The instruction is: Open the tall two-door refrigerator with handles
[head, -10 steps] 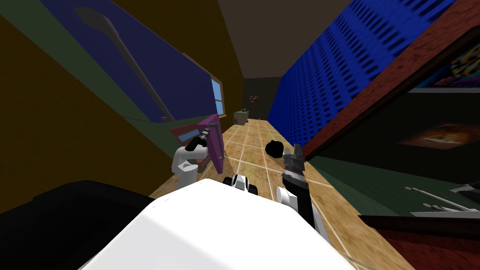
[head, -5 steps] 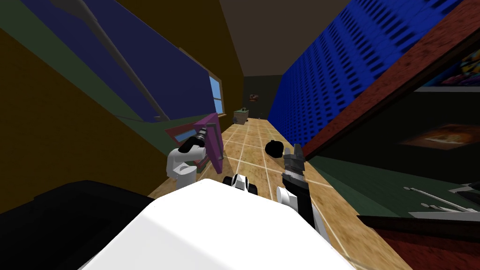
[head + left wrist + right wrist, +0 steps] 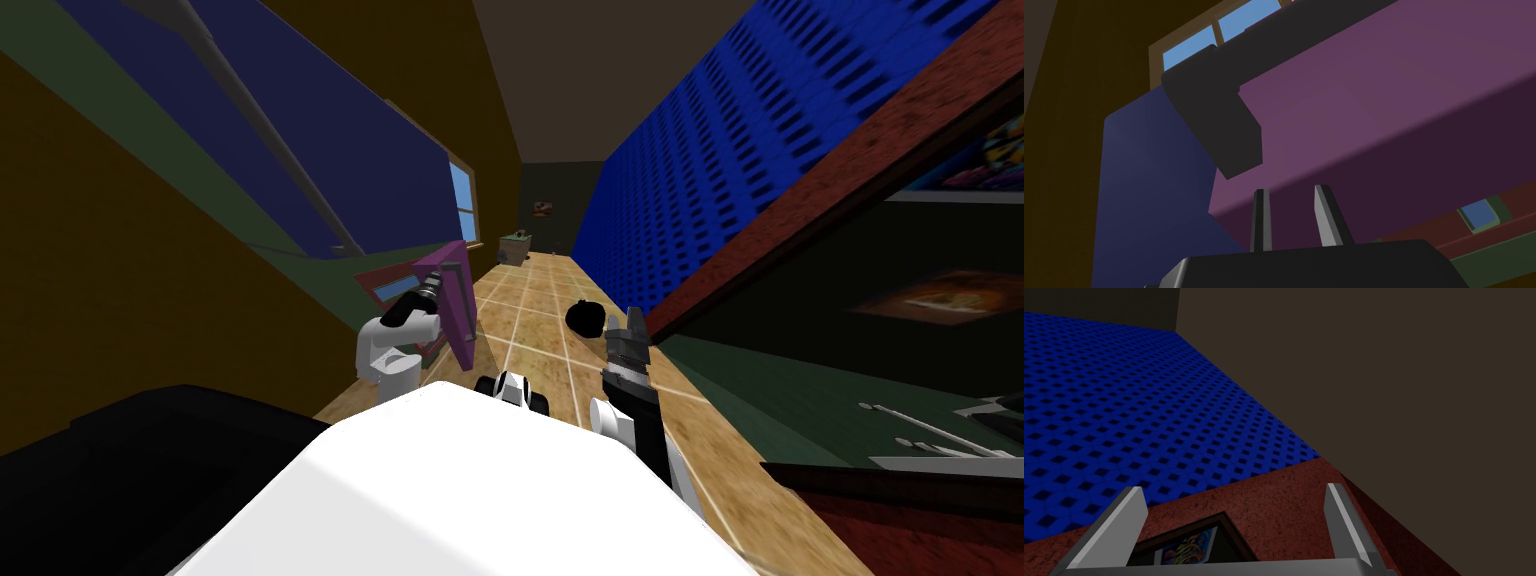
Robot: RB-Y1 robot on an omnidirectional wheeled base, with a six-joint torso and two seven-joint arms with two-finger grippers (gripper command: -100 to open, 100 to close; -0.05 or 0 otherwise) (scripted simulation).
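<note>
A tall dark blue appliance front point(image 3: 330, 140) with a long grey handle point(image 3: 270, 140) runs along my left. Beside it a purple door point(image 3: 455, 295) stands swung out over the floor. In the left wrist view this purple door point(image 3: 1374, 100) carries a dark bar handle point(image 3: 1224, 120). My left gripper point(image 3: 432, 290) is at the door's edge, just past the handle's end. Its fingers point(image 3: 1326, 215) stand a narrow gap apart, and I see nothing between them. My right gripper point(image 3: 627, 325) hangs open over the floor with nothing in it point(image 3: 1234, 488).
A tiled floor point(image 3: 540, 330) runs ahead between the left row and a blue patterned wall point(image 3: 750, 150). A red-brown ledge point(image 3: 800, 200) juts out close on my right. A black round object point(image 3: 585, 316) lies on the floor. A small cabinet point(image 3: 515, 248) stands at the far end.
My left arm has drawn back slightly toward me at the purple door. The head view has shifted a little. The right arm has not moved.
</note>
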